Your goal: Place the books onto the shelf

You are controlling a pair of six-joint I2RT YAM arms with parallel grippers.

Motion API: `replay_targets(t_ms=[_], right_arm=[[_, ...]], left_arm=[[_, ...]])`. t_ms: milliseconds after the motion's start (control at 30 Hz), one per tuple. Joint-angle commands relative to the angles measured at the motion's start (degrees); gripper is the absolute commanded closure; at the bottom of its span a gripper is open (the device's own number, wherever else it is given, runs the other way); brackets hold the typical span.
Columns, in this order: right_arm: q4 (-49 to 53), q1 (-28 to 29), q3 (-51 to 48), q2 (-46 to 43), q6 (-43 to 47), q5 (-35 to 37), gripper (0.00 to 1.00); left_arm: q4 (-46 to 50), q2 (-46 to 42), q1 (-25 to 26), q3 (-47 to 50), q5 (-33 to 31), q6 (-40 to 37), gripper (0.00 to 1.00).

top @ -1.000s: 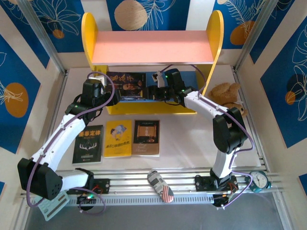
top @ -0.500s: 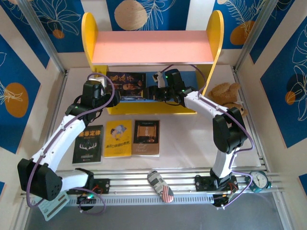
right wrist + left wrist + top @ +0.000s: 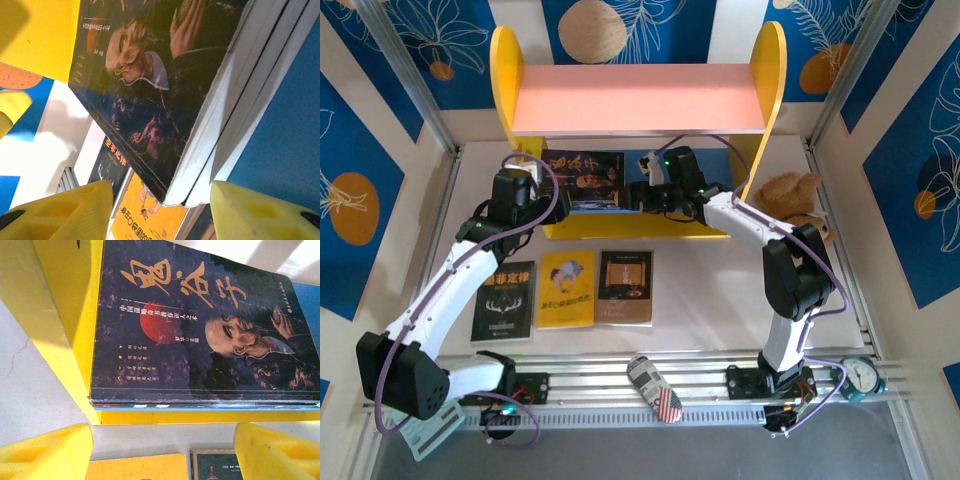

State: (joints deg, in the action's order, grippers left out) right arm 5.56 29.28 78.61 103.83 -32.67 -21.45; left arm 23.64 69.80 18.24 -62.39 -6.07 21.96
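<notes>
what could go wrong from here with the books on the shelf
The open right gripper sits right at the corner of the portrait book and the stack under it; a nudge forward could skew or shove them. The open left gripper hovers near the yellow side panel; swinging left might bump it.

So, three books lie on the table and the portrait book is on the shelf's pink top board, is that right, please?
Not quite: the portrait book lies on the blue lower board, not the pink board, as the right wrist view shows. Three books do lie on the table.
</notes>
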Motion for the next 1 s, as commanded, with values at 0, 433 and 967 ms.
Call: replay_targets(t_ms=[0, 433, 967], right_arm=[[-0.5, 0.7, 1.1, 0.7, -0.2, -1.8, 0.45], [-1.3, 1.1, 2.0, 1.5, -1.1, -3.7, 0.45], [0.4, 0.1, 2.5, 1.3, -0.7, -2.4, 0.45]], left_arm=[[0.8, -1.2, -0.9, 0.3, 0.0, -0.6, 0.25], [2.1, -2.1, -1.0, 0.0, -0.5, -1.2, 0.25], [3.8, -2.8, -1.1, 0.9, -0.3, -1.8, 0.25]])
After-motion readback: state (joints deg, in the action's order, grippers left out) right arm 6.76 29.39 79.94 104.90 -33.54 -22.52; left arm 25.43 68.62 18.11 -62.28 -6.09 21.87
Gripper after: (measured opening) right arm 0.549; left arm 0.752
